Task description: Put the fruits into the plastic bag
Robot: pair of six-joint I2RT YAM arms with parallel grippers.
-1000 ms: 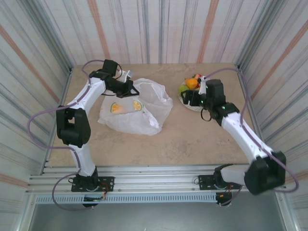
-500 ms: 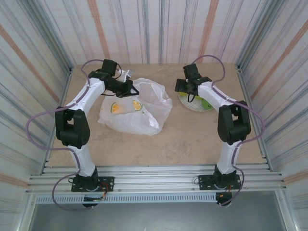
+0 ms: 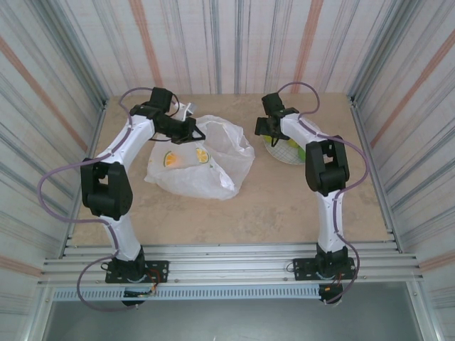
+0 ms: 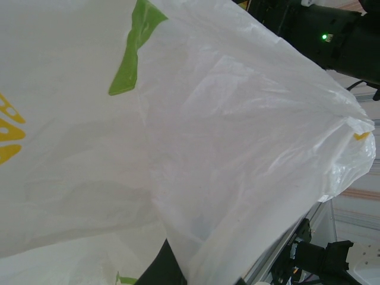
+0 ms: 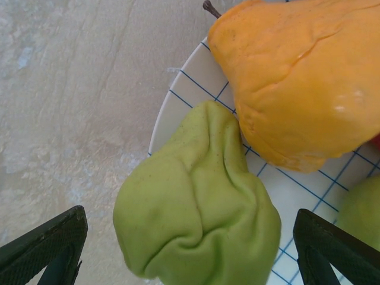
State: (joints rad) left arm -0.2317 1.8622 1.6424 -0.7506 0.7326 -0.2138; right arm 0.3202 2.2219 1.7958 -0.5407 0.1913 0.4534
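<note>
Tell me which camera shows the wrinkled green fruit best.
Right wrist: the green fruit sits large on the plate rim, under the open right gripper. In top external it is too small to pick out; left wrist faces the plastic bag.

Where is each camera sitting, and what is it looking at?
Top external: high behind the arms, looking down at the table; both arms show.
Left wrist: on the left arm, close against the plastic bag; one dark finger shows.
Right wrist: above the plate, facing down at a green fruit; both fingertips show.
Shared: top and right wrist both see the plate.
</note>
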